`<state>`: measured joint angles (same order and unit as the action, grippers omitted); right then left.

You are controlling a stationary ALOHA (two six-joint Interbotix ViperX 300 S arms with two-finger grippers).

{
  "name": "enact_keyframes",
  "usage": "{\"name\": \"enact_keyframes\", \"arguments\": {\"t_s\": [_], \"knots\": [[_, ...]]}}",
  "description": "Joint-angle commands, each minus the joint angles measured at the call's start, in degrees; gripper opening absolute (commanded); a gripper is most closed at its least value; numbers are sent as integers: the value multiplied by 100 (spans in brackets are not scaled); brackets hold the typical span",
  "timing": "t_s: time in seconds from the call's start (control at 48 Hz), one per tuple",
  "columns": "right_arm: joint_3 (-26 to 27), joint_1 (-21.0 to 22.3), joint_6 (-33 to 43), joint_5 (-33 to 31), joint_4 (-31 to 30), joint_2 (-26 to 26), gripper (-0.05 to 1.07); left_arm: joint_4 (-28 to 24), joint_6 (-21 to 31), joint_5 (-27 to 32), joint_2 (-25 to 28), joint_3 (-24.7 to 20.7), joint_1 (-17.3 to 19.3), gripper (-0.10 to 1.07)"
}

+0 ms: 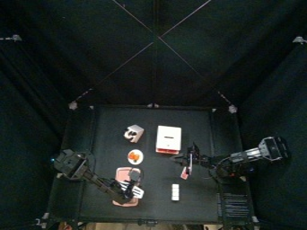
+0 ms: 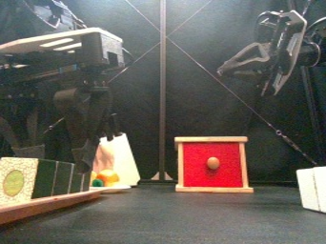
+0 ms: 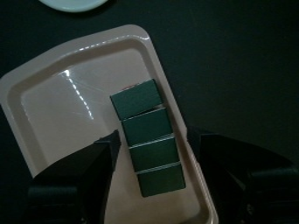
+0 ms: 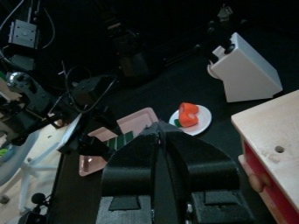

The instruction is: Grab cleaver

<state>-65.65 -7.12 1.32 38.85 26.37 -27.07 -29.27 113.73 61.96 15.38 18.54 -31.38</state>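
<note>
The left tool (image 3: 149,179) hangs wide apart over the tray (image 3: 59,96), ready to straddle the green blocks. The right tool (image 4: 165,171) waits together above the counter (image 1: 204,126).

The pink tray (image 3: 59,96) is looking like glossy plastic, catching a streak of light beside the four matt green blocks (image 3: 149,140). Behind the tray, the red box (image 2: 212,164) is showing a pale frame, possibly wood.
</note>
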Motion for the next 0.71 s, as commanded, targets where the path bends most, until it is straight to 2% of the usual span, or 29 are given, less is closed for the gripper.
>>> {"name": "enact_keyframes", "arguments": {"t_s": [0.0,0.188,0.354,0.479,0.688], "knots": [[176,18,-18,26,-26,-88,51,-88,-105,9,-457,53,35,94],[369,167,-53,26,-193,-70,51,-404,-343,9,-1239,580,167,94],[387,686,-35,26,-334,-44,51,-817,-545,-18,-2057,1292,492,94],[360,1160,-9,26,-290,-9,51,-1072,-809,-272,-2795,1767,861,94],[369,1494,-35,62,-378,105,51,-1731,-1081,-580,-3920,2452,1600,94]]}}
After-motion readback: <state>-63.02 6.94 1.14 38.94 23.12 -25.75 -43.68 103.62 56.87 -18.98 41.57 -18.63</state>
